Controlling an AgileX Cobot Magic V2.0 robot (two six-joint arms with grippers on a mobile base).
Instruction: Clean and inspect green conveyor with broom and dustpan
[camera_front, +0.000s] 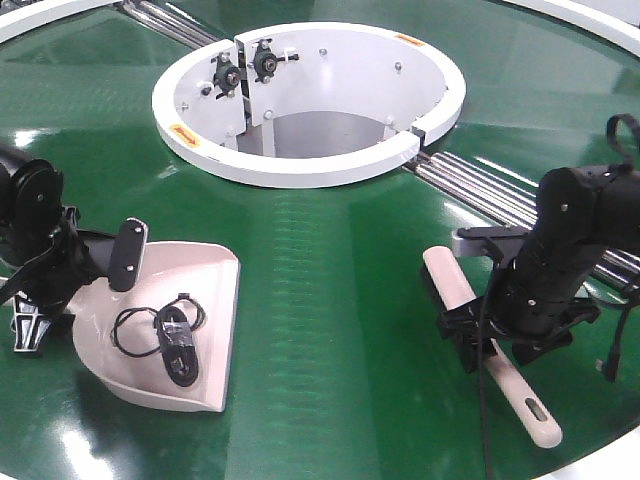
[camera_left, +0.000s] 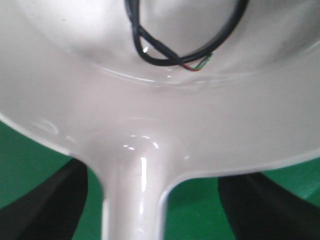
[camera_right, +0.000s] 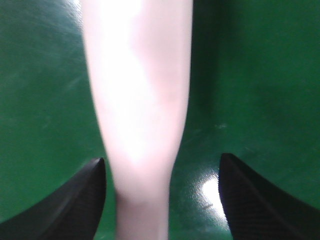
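There is one green conveyor (camera_front: 330, 290) with one white ring hub (camera_front: 300, 168). One dustpan (camera_front: 215, 300), one broom (camera_front: 446, 276) and one coiled black cable (camera_front: 165, 335) are in view. Two grippers show: the left gripper (camera_front: 80, 290) and the right gripper (camera_front: 490, 340).

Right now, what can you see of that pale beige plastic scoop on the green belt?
The pale beige plastic dustpan lies flat on the glossy green conveyor, wide lip facing the robot's right. It has a raised curved back wall and a straight handle, which the open left gripper straddles. A coiled black cable lies inside.
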